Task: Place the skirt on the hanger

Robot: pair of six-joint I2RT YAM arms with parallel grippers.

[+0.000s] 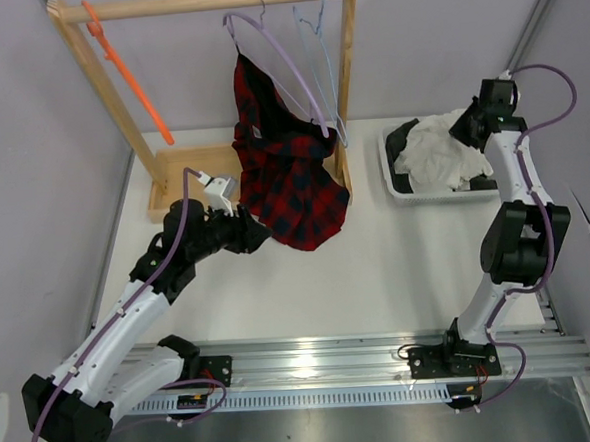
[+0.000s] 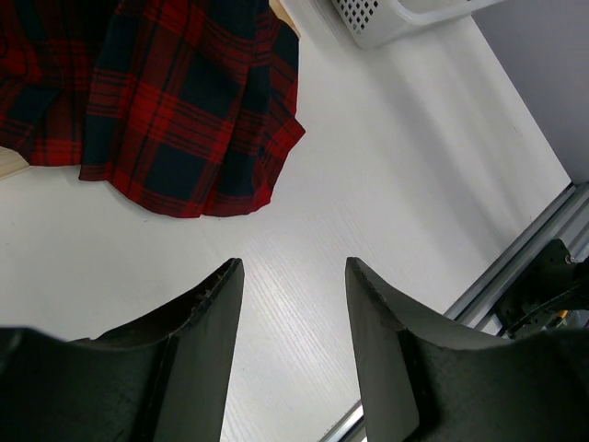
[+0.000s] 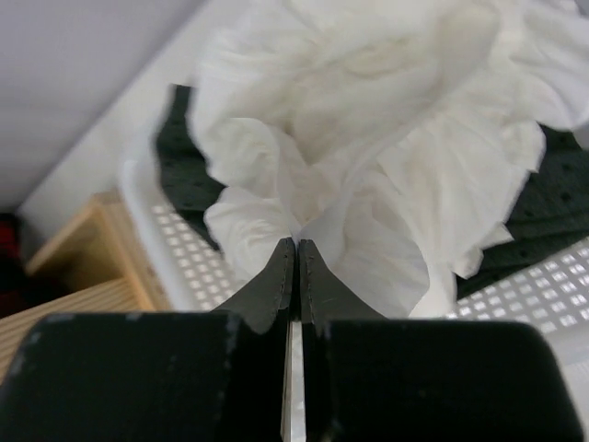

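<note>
The white ruffled skirt (image 1: 429,151) lies bunched in a white basket (image 1: 397,189) at the back right. My right gripper (image 1: 467,128) is over the basket, its jaws shut on a pinched fold of the skirt (image 3: 368,120) at the fingertips (image 3: 296,241). The orange hanger (image 1: 131,81) hangs at the left end of the wooden rail, slanting down, with nothing on it. My left gripper (image 1: 259,233) is open and empty, well above the table by the hem of the plaid garment; in the left wrist view (image 2: 293,267) only bare table shows between its fingers.
A red-and-black plaid garment (image 1: 293,181) hangs on a lilac hanger (image 1: 286,71) on the wooden rack (image 1: 211,0); a pale blue wire hanger (image 1: 320,49) hangs beside it. Dark cloth (image 3: 184,138) lies under the skirt in the basket. A metal rail runs along the table's near edge.
</note>
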